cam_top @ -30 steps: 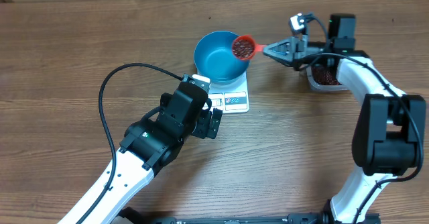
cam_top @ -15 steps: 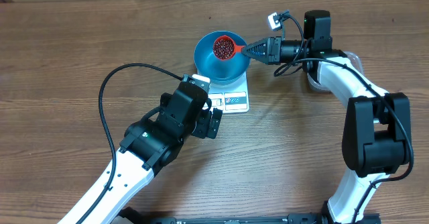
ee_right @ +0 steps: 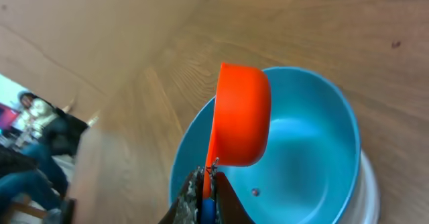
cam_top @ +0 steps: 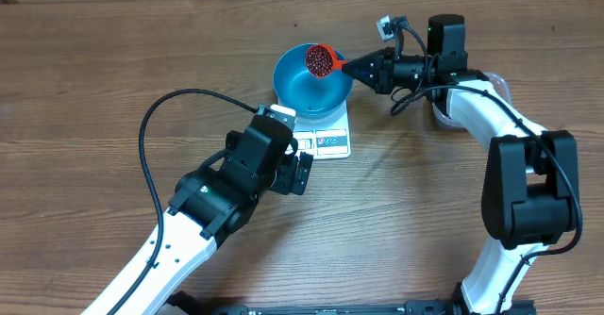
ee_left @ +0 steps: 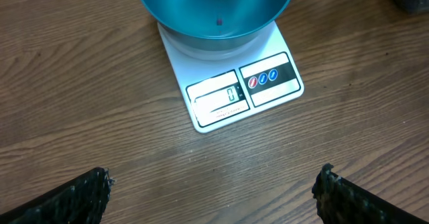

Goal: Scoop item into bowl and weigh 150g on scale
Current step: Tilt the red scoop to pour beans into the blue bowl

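We note right hand (cam_top: 354, 67) clenched on orange scoop (cam_top: 321, 60), just rolled sideways over blue bowl (cam_top: 300, 91); beans (cam_top: 320, 63) about to pour. Left hand (ee_left: 211, 184) released.

The right gripper (cam_top: 363, 68) pinches the handle of an orange-red scoop (cam_top: 329, 52) filled with dark red-brown beans (cam_top: 319, 62), held over the blue bowl (cam_top: 300, 89) on the white scale (cam_top: 332, 141). The left gripper (cam_top: 300, 171) is near the scale.

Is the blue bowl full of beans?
No, the blue bowl is nearly bare inside, with only one tiny dark bean lying at its bottom.
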Motion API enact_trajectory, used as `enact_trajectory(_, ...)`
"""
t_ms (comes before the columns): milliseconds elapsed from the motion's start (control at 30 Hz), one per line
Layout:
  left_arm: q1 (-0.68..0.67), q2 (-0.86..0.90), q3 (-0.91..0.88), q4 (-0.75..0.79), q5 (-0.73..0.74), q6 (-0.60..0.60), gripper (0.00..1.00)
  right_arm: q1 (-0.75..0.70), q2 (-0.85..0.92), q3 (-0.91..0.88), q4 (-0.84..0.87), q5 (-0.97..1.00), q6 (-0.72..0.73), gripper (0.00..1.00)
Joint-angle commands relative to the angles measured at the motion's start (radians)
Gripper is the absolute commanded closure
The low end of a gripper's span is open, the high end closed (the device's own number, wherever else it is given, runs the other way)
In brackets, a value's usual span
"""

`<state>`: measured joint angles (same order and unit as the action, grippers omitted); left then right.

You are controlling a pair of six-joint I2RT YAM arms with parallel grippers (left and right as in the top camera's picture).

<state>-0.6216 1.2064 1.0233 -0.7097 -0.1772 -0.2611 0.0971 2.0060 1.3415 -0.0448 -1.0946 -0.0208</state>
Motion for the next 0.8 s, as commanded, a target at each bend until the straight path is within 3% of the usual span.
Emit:
enact_trajectory(0, -0.003, 0.0, -0.003, 0.004, -0.014, -0.016, 0.0, -0.001, 0.001, 0.007, 0.006, -0.005, -0.178, 0.96)
enact_trajectory(367, -0.003, 0.0, -0.003, 0.004, -0.014, -0.016, 0.0, -0.001, 0.001, 0.007, 0.004, -0.005, -0.624, 0.96)
enact_trajectory(767, -0.003, 0.0, -0.003, 0.004, -0.013, -0.016, 0.0, -0.002, 0.001, 0.007, 0.124, -0.079, -0.669, 0.96)
